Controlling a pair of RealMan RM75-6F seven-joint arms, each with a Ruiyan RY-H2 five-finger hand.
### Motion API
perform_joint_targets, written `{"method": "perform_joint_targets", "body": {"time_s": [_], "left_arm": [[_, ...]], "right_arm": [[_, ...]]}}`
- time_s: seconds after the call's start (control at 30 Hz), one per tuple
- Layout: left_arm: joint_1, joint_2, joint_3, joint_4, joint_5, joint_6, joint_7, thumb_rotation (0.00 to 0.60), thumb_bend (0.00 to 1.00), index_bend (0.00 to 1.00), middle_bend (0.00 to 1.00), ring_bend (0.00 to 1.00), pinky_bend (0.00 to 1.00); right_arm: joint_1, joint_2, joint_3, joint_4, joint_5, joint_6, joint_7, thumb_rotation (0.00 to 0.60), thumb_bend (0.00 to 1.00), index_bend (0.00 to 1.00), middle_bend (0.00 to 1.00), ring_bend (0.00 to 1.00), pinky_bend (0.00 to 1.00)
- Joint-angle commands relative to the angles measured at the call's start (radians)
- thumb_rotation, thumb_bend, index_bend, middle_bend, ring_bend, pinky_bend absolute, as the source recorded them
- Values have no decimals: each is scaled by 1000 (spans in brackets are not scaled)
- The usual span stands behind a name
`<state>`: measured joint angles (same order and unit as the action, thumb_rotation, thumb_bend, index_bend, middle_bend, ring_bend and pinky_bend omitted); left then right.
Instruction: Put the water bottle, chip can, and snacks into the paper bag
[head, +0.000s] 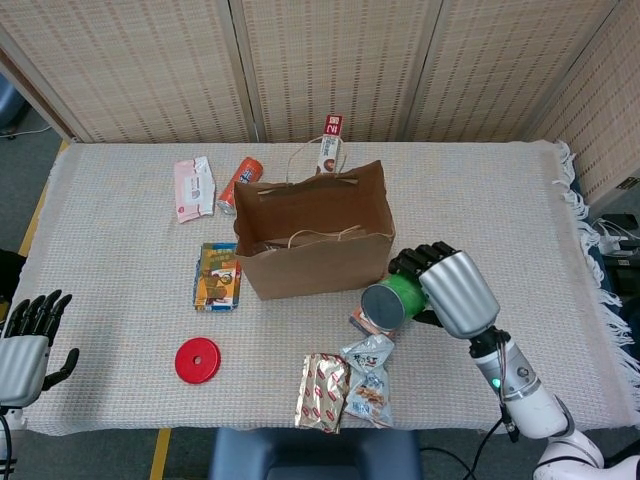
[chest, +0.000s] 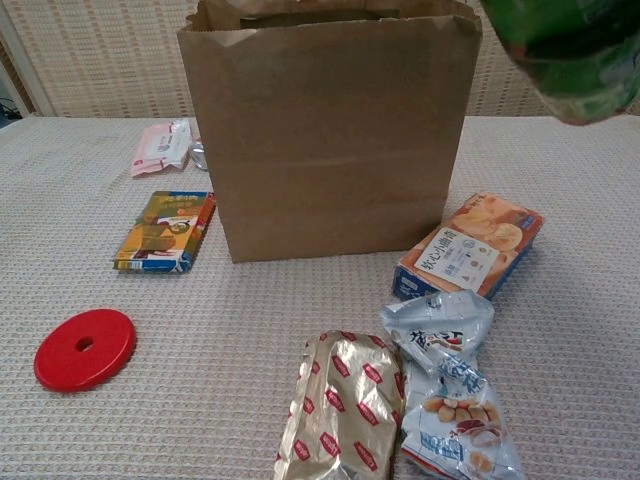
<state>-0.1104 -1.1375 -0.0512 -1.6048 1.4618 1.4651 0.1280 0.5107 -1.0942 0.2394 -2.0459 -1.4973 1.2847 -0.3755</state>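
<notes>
My right hand (head: 450, 288) grips the green chip can (head: 392, 300), lifted off the table just right of the brown paper bag (head: 313, 238). In the chest view only the can's green body (chest: 570, 55) shows, at the top right corner. The bag (chest: 325, 130) stands upright with its mouth open. On the table in front lie an orange snack box (chest: 470, 245), a blue-white snack pouch (chest: 450, 385) and a gold-red snack packet (chest: 340, 420). A red-white box stands behind the bag. My left hand (head: 25, 345) hovers with fingers apart and nothing in it at the table's near left corner.
A red disc (head: 197, 360) lies front left. A flat colourful packet (head: 217, 276) lies left of the bag. A pink-white wipes pack (head: 192, 187) and an orange can (head: 240, 184) lie at the back left. Woven screens (head: 320, 60) close off the far side.
</notes>
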Motion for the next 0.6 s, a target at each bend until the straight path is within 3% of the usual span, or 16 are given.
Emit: {"method": "perform_joint_targets", "body": {"time_s": [0.03,0.2,0.37,0.47,0.6], "left_arm": [[0,0,0,0,0,0,-1,600,393,45,0,0,0],[0,1,1,2,3,0,-5,600,393,45,0,0,0],[-1,1,1,4,3,-1,-9,600,393,45,0,0,0],[-1,1,1,5,3,-2,-12,600,393,45,0,0,0],[-2,1,1,7,5,-1,-17,600,396,47,0,0,0]], "right_arm": [[33,22,88,-51,41,44,-30,600,313,784,616,648,735],[117,12,188,-56,153,19,-129,600,313,783,616,648,735],[223,-60,265,-10,292,6,-229,600,313,782,616,648,735],[287,-128,296,29,379,14,-274,600,312,781,616,648,735],[368,-229,297,107,462,21,-334,600,313,776,616,648,735]]}}
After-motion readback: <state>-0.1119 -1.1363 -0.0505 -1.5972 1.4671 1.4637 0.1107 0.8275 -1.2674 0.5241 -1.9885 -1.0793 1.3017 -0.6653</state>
